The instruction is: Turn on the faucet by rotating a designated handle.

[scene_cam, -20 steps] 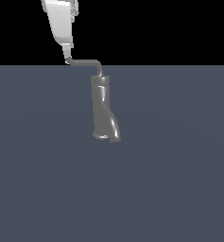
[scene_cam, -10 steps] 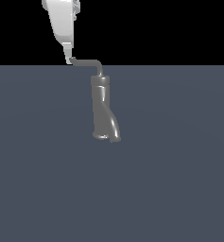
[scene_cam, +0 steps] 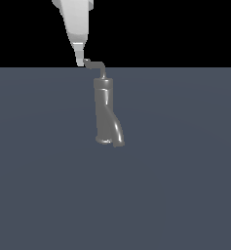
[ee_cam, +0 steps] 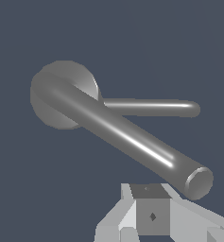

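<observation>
Grey metallic tube-shaped faucet (scene_cam: 106, 112) stands upright on the dark slate-blue table (scene_cam: 185, 171), its short curved spout at the base pointing toward the exterior view's right. Thin grey metal L-shaped handle (scene_cam: 97, 65) rises from the narrow collar and bends toward the exterior view's left. White tool (scene_cam: 81, 60) sits tip-down at the handle's hooked end, apparently touching it. Tool opening cannot be determined from either view.

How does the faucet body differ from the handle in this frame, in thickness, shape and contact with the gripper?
The faucet is a thick cylinder ending in a short curved spout; the handle is a far slimmer bent rod. The faucet stands apart from the gripper, whereas the handle's tip meets it. Both are shiny grey metal.
</observation>
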`<state>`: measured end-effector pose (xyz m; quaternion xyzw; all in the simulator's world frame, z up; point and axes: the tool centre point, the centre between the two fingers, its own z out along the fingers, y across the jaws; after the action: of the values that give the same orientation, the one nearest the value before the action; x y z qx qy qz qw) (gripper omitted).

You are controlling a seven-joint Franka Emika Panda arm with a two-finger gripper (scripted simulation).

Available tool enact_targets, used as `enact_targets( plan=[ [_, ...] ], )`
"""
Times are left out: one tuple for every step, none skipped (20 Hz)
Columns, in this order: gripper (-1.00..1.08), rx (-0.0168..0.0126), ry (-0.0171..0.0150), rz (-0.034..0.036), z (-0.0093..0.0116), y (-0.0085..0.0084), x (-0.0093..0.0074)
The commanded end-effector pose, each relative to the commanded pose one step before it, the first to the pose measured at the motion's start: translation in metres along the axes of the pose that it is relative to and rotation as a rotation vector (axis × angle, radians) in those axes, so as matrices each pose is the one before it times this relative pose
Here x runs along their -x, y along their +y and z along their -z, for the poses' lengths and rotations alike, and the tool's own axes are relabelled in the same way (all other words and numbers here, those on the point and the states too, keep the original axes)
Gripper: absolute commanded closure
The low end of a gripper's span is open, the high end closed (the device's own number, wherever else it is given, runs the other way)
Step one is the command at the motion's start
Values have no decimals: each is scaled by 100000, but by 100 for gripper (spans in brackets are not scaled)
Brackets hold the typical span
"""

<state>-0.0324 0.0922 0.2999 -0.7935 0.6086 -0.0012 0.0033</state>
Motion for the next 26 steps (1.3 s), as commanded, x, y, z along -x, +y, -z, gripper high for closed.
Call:
enact_targets(
  plan=[
    [108, 512, 206, -1724, 29, 1195, -1636],
    [108, 69, 0, -69, -21, 326, -303],
    [108, 0, 0, 0, 15, 344, -269],
    [108, 67, 5, -71, -19, 330, -307],
    [108, 0, 0, 0, 0, 0, 0],
    [108, -479, 34, 1525, 12, -616, 1091],
    [108, 36, -3, -114, 0, 97, -683],
    [108, 36, -2, -114, 0, 96, -681],
    [108, 30, -2, -93, 3, 96, -668],
    [108, 36, -2, -114, 0, 95, -676],
    [108, 36, -2, -114, 0, 94, -673],
    [108, 36, -2, -114, 0, 93, -670],
    [108, 36, -1, -114, 0, 92, -666],
    [108, 30, -1, -93, 3, 90, -651],
    [108, 36, -1, -114, -1, 89, -657],
    [108, 36, -1, -114, -1, 88, -652],
    [108, 30, -1, -93, 2, 86, -636],
    [108, 36, -1, -114, -1, 84, -641],
    [108, 30, -2, -93, 2, 81, -624],
    [108, 36, -3, -114, -2, 78, -628],
    [108, 0, 0, 0, 0, 0, 0],
    [108, 49, -494, 4660, -3, -600, 3151],
    [108, -2, 22, -181, 0, -187, -360],
    [108, -2, 22, -181, 0, -185, -358],
    [108, -2, 21, -181, 0, -184, -356],
    [108, -2, 21, -181, 1, -183, -355]
  ],
)
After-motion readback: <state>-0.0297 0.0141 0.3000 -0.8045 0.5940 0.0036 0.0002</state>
